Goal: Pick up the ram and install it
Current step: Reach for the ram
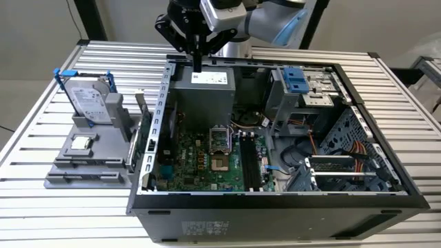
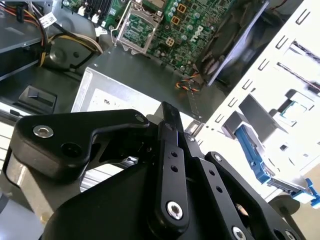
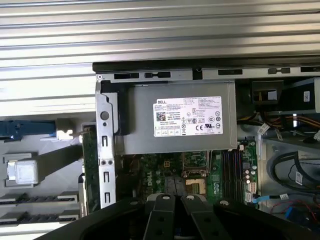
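ur arm's gripper hangs over the power supply at the pc case's far edge, fingers look pressed together w/ nothing held. the ram stands on edge in the gray holder, just outside the case wall, toward the exterior view's left of the gripper and nearer the camera. long axis runs square to that wall.

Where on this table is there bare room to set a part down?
Bare table slats lie free along the near edge of the grey holder, and beside the case on the exterior view's right. Crowded: inside the case, and the gap between holder and case beside the ram.
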Available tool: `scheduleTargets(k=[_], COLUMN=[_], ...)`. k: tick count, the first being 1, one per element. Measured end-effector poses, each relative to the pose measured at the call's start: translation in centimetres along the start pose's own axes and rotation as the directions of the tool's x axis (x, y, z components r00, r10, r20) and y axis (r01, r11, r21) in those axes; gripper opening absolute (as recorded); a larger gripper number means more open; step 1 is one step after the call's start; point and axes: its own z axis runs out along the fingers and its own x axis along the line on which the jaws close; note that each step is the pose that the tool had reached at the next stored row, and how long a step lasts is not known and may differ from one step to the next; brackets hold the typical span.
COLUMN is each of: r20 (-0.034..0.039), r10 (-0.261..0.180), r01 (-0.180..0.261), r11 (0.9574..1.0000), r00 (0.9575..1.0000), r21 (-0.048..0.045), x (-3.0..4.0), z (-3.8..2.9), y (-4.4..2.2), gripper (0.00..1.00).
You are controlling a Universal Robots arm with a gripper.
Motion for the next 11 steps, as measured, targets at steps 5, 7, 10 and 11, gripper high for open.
scheduleTargets(k=[5,7,10,11], r20=[0.0,-0.0001,-0.0001,-0.0002], r10=[0.0,0.0,0.0,0.0], r01=[0.0,0.0,0.0,0.0], r11=[1.0,1.0,1.0,1.0], r00=[1.0,1.0,1.0,1.0], r21=[0.0,0.0,0.0,0.0], x=[0.25,0.33,0.44,0.47], z=[0.0,-0.01,-0.01,-0.01], y=[-0.02,-0.02,-0.03,-0.03], gripper=[0.0,0.0,0.0,0.0])
